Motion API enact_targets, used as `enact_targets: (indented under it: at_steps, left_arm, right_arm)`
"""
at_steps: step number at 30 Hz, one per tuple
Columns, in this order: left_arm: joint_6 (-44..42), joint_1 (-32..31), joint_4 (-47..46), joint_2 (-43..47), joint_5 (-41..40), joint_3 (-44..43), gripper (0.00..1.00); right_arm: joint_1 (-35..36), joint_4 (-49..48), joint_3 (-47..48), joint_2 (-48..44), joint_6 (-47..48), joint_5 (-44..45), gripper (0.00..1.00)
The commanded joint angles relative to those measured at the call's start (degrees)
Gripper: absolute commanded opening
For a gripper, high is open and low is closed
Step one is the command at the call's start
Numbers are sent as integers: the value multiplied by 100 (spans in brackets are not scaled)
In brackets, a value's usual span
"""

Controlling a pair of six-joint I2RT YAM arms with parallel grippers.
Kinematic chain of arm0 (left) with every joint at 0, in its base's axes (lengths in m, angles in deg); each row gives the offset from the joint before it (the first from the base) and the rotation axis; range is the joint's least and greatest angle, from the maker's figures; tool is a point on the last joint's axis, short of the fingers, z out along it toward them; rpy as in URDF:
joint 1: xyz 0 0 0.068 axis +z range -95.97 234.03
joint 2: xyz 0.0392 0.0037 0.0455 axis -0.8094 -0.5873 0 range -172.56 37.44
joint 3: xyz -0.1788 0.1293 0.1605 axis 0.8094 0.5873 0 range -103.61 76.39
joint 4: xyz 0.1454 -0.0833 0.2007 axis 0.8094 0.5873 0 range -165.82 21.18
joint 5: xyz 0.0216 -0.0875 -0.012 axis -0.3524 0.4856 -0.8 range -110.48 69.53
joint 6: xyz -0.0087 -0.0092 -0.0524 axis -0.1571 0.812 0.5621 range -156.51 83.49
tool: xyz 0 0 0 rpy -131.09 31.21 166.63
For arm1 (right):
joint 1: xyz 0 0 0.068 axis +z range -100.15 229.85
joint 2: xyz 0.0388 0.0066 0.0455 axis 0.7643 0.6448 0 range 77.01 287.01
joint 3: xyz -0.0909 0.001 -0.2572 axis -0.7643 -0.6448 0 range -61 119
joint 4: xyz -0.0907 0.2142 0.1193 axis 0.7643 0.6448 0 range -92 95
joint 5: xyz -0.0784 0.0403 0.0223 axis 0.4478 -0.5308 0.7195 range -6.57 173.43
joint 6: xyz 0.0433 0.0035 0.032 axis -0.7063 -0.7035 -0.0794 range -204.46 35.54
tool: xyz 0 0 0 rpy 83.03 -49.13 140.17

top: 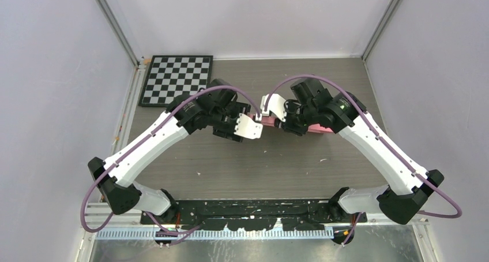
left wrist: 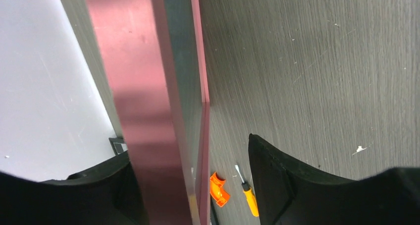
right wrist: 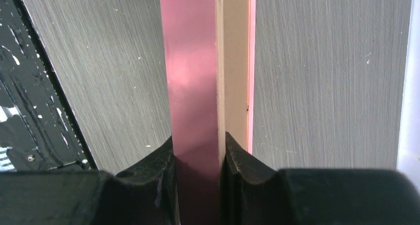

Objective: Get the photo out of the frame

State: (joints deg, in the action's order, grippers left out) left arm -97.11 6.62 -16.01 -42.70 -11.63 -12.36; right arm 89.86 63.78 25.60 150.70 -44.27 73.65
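Grey wood covers the counter (top: 259, 169), and pale walls (top: 46, 71) stand on three sides of it. A black-and-white chessboard (top: 176, 79) lies flat in the far left corner, well apart from the arms.

Both arms reach in to the middle of the counter and meet there. Between them is the frame (left wrist: 138, 86). It stands up on its thin edge, not flat. I can see its shiny pink side and a dark face beside that. From the right wrist view a strip of brown board (right wrist: 233, 61) shows along the pink.

The right end effector (right wrist: 198, 145) is clenched on the frame. Its black fingers (right wrist: 153, 175) press on the frame from both sides, with no gap showing.

The left end effector (left wrist: 190, 155) has the frame between its fingers, but it is not squeezing. One finger (left wrist: 282, 185) stands apart from the frame, with bare counter showing in the gap. The other finger is right by the pink side; I cannot tell if it touches.

Past the left fingers, a small screwdriver (left wrist: 248, 193) with an orange handle and a little orange piece (left wrist: 218, 188) lie by the frame.

The photo is hidden from where I look.
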Motion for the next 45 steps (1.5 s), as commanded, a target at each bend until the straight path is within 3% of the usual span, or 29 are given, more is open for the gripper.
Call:
enact_targets:
  at_steps: [1, 7, 13, 16, 18, 22, 26, 31, 37, 45]
  left_arm:
    - [-95, -146, -34, -148, -488, 221, 63]
    - [-28, -244, 141, -306, -817, 173, 58]
    - [34, -285, 301, -384, -841, 172, 20]
    - [196, -285, 251, -346, -841, 191, 1]
    - [359, -281, 269, -327, -840, 181, 0]
    - [685, -270, 369, -340, -756, 62, 0]
    - [1057, -155, 669, -508, -370, -387, 0]
    - [1271, -27, 1019, -748, -163, -843, 0]
    - [1697, 350, 1501, -1149, 324, -1630, 0]
    - [3060, 1049, 2521, -2455, 1527, -3788, 0]
  right_arm:
    - [76, -79, 33, -227, -456, -849, 1]
    - [69, -58, 33, -258, -441, -901, 2]
    - [76, -67, 33, -308, -518, -916, 7]
    - [62, -156, -10, -374, -634, -719, 19]
    - [-10, -197, -33, -453, -672, -601, 32]
    - [-255, -521, -69, -741, -798, -472, 74]
    - [-619, -569, 297, -822, -1085, -514, 98]
    - [-1127, -424, 819, -843, -1218, -969, 100]
    - [-1265, -425, 1083, -1128, -1255, -1056, 100]
    - [-1576, -1134, 1633, -1137, -2608, -857, 100]
